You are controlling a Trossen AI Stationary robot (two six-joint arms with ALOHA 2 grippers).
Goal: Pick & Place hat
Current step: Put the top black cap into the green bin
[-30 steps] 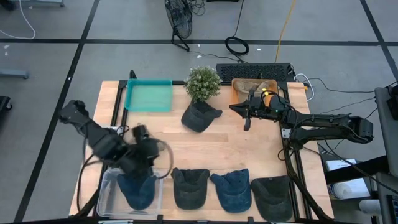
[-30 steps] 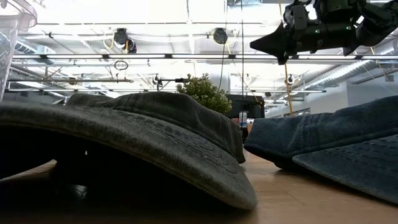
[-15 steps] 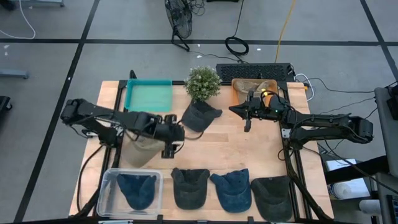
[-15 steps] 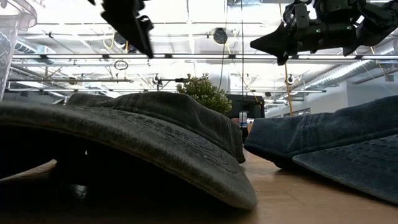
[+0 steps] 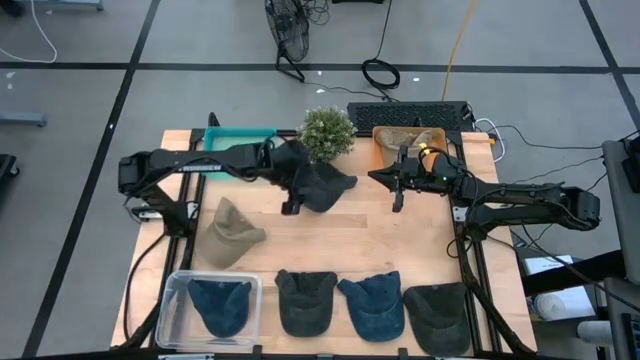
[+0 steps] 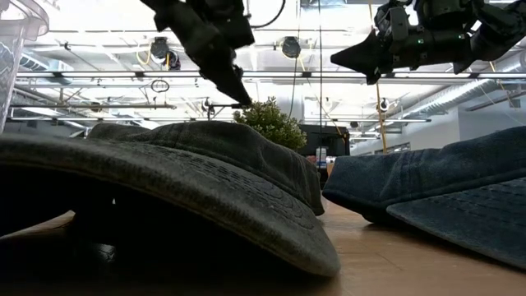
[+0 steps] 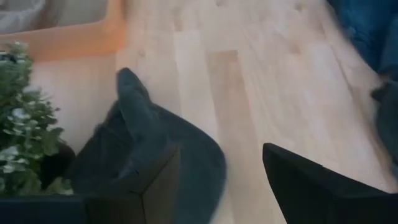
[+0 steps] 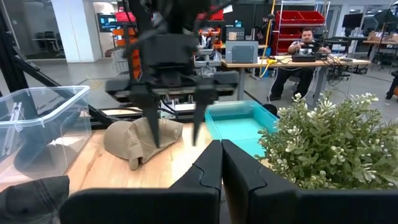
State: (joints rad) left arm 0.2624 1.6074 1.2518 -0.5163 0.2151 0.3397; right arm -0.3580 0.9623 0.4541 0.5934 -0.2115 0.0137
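Left claw (image 5: 291, 207) hovers fingers apart over the dark hat (image 5: 322, 186) at the plant's (image 5: 326, 132) 6 o'clock; right claw (image 5: 397, 197) waits pinched together at the hat's 3 o'clock.

Bright, even light falls on the wooden table (image 5: 340, 235) from overhead, and the shadows around it are soft and short. Seen level from the tabletop, the ceiling strip lights (image 6: 271, 74) above the table glare almost white, so the arms against them read as dark silhouettes. The nearest dark hat (image 6: 164, 189) on the table looms large and soft, its underside in deep shadow. In the left wrist view the table grain is smeared, perhaps by motion. In the right wrist view the left gripper (image 8: 174, 124) over the table is blurred, while the plant (image 8: 329, 143) stays crisp.
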